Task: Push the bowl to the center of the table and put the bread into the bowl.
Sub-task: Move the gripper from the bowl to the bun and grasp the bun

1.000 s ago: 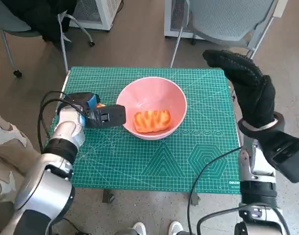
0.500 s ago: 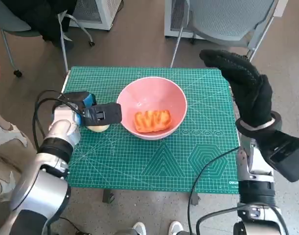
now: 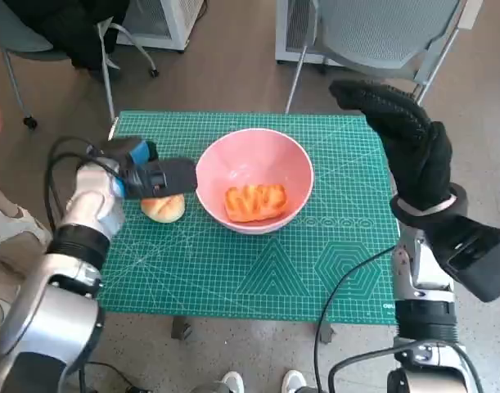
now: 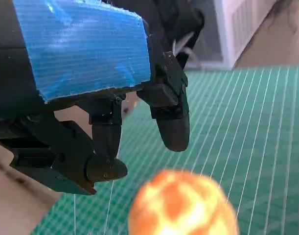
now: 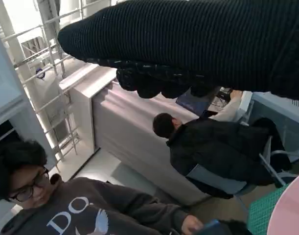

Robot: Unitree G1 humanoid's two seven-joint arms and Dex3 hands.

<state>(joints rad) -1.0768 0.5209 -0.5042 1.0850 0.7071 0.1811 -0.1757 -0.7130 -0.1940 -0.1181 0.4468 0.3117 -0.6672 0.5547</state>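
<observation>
Green gridded cutting mat point(image 3: 233, 270) on small worktop | pink round bowl point(image 3: 254, 178) central, orange glazed bread point(image 3: 254, 202) inside | pale round bun point(image 3: 164, 208) beside bowl: soft, light, take by its sides | left hand point(image 3: 155, 177) released above bun | right hand point(image 3: 401, 139) raised, holding nothing

Pink bowl point(image 3: 254, 168) mid-table w/ bread point(image 3: 254, 203) inside, upright.

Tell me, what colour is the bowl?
The bowl is pink; the head view shows it best.
</observation>
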